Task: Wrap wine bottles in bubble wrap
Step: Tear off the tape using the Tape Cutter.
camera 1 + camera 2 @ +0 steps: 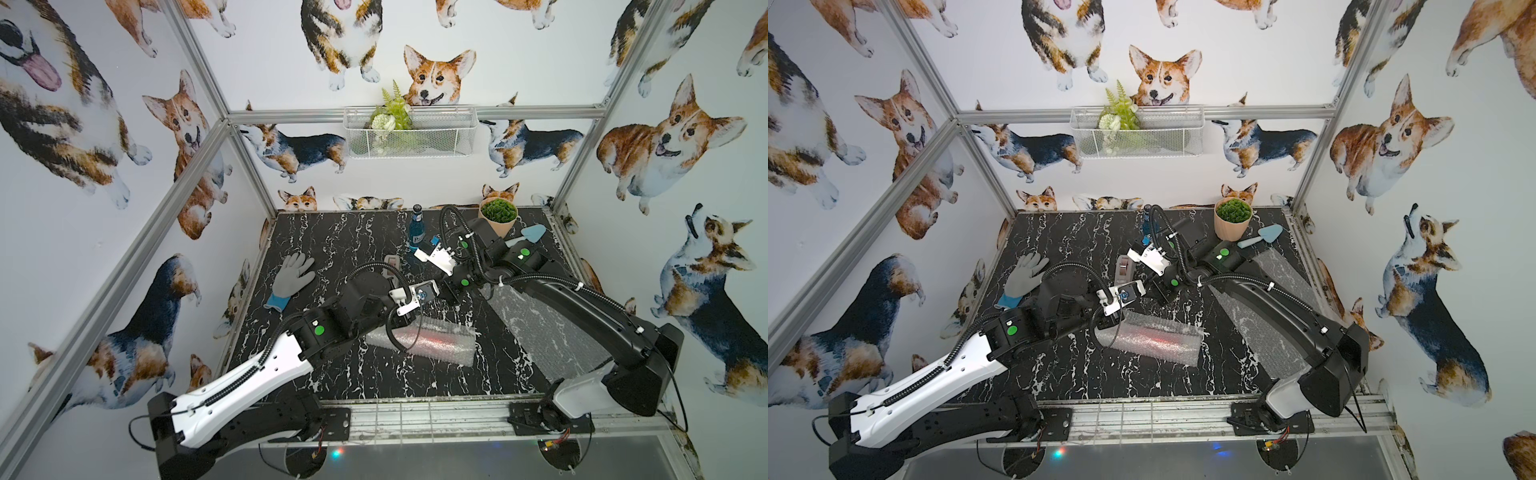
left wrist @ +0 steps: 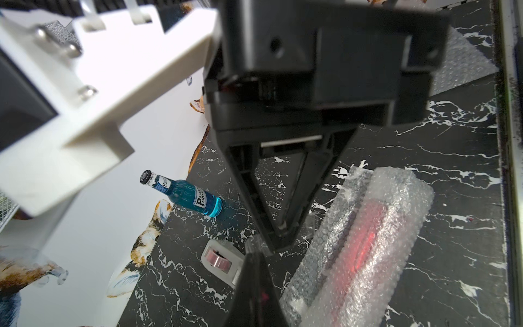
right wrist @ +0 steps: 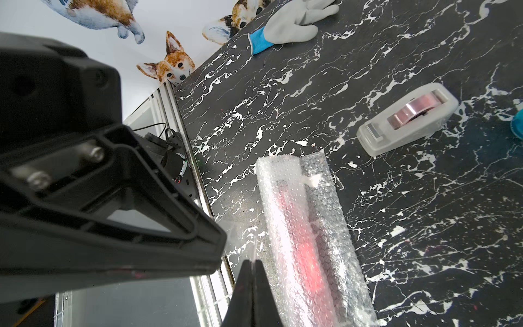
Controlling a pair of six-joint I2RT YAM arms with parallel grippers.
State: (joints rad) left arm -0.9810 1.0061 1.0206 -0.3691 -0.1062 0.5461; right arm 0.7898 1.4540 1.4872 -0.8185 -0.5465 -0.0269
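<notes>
Remote op's view: L gripper (image 2: 254, 257), jaws pinched tight, meets R gripper (image 3: 252, 266), likewise clamped, tip to tip above the table (image 1: 332, 249). A clear sliver (image 3: 240, 235) shows betw. them; I can't tell if it's held. Red bottle (image 3: 302, 254), rolled in bubble wrap (image 1: 457, 353), lies just in front of both tips, long axis across the table. Blue bottle (image 1: 417, 230) stands bare behind, nearer R arm.
</notes>
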